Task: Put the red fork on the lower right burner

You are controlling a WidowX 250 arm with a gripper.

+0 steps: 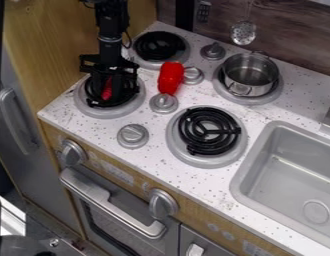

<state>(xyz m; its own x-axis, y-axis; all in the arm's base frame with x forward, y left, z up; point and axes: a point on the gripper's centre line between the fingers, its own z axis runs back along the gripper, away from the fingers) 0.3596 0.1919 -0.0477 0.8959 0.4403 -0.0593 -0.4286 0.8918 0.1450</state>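
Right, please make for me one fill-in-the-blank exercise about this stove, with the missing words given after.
The metal pot stands on the ____ right burner.
The gripper hangs at the ____ left burner.
The slim thing at the gripper, likely the fork, has the colour ____.
Seen from the camera, the sink is on the ____ side of the burners.

Missing words: upper; lower; red; right.
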